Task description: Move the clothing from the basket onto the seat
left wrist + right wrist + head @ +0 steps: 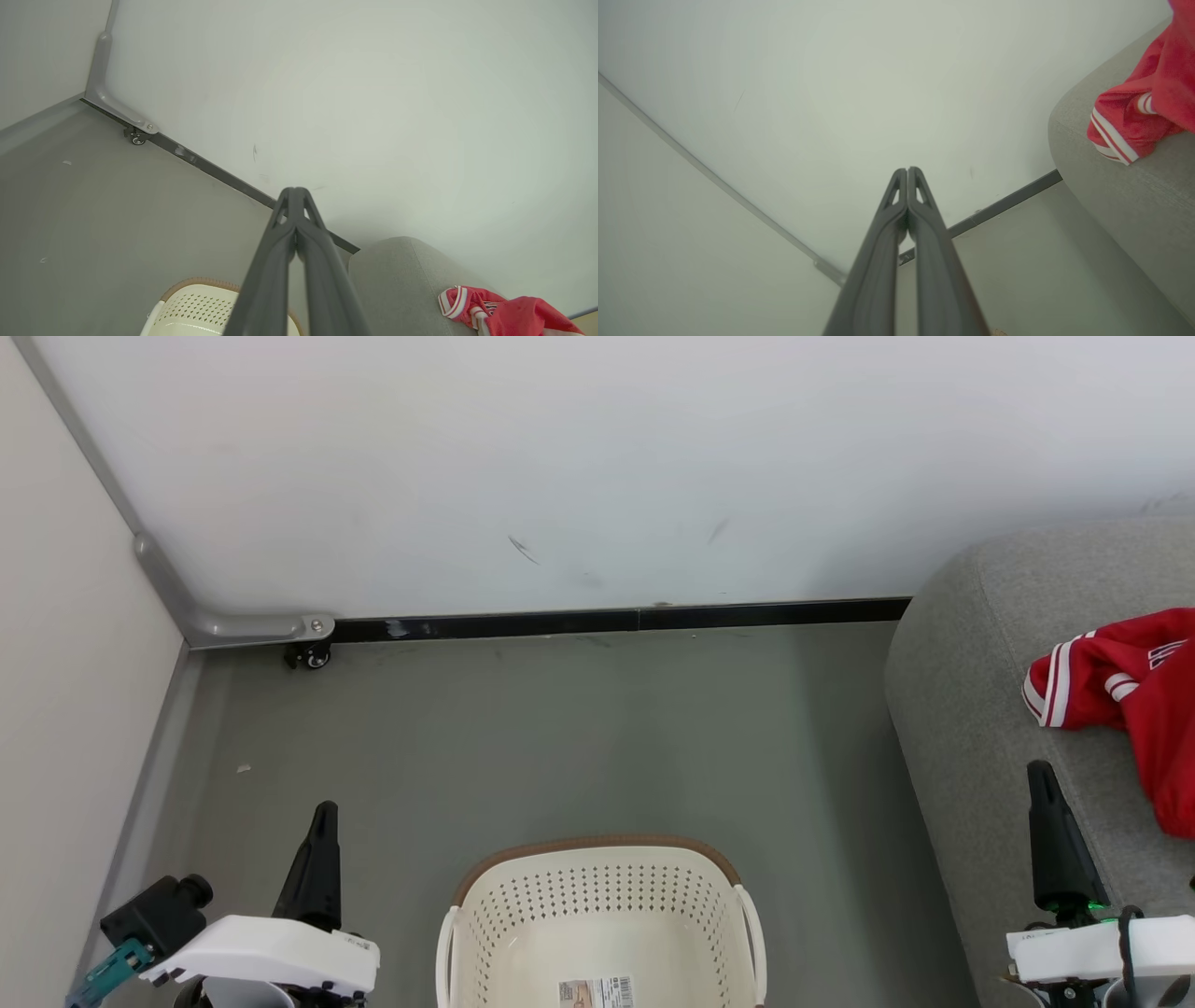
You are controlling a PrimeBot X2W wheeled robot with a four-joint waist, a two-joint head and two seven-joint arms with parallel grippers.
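Observation:
Red clothing [1134, 705] with white-red striped trim lies bunched on the grey seat [971, 709] at the right; it also shows as clothing [495, 312] on the seat [397, 280], and as clothing [1143, 107] on the seat [1120, 186]. The cream basket [597, 905] with a brown rim stands on the floor at the bottom centre, with nothing but a barcode sticker [596, 992] inside. My left gripper [324, 814] is shut at the lower left, left of the basket [196, 308]. My right gripper [1038, 773] is shut at the lower right, over the seat's front edge, below the clothing. Both hold nothing.
A white wall with a black baseboard [616, 619] closes the back. A side panel with a grey corner bracket and a small castor [313, 656] bounds the left. Grey floor [560, 737] stretches between basket and wall.

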